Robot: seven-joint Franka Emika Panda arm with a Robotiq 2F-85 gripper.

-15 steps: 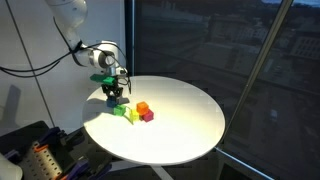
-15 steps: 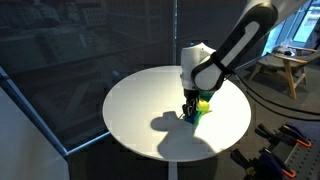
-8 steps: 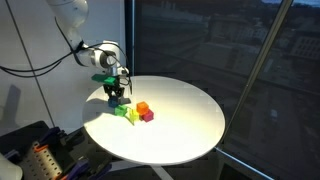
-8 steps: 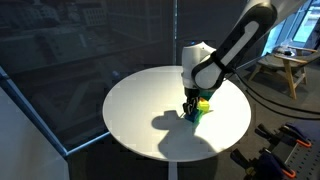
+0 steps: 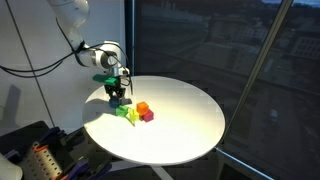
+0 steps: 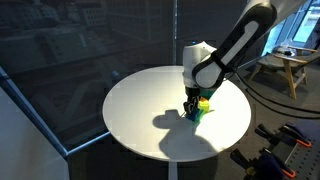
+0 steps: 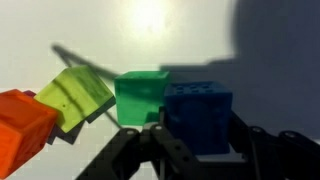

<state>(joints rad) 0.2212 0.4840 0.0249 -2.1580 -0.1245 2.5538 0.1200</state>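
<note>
change: slight; claw (image 7: 198,128) and arm (image 6: 235,45) have shifted a little from a second back, and the blue and green blocks have moved slightly.
claw: pinching the blue block (image 7: 200,100), not spread. One finger (image 7: 152,145) is on the side facing the green block (image 7: 140,97), the other on the far side.
blue block: right beside the green block, in the claw. The faces look to be touching, but I can't tell for sure. It seems to sit at table level, with no lift evident.
lime block: (image 7: 78,95) on the green block's other side, tilted, with a corner up against it.
orange block: (image 7: 22,125) beyond the lime block, away from the green block, cut off by the wrist view's edge.
red block: (image 5: 148,116) in an exterior view, just beside the orange block and farthest from the green block. Only a sliver in the wrist view.
table: white round top (image 5: 190,125). The green block and the rest cluster near the rim on the arm's side.
arm pose: comes down steeply over the blue block, next to the green block, in both exterior views. Its shadow falls on the table beside it.
meaning: probably a slow push with the held blue block. The grip on the blue block is set and it is travelling slowly, and the green block is being nudged toward the lime block.
clearance: the near finger sits tight against the green block's side, with little room there.
</note>
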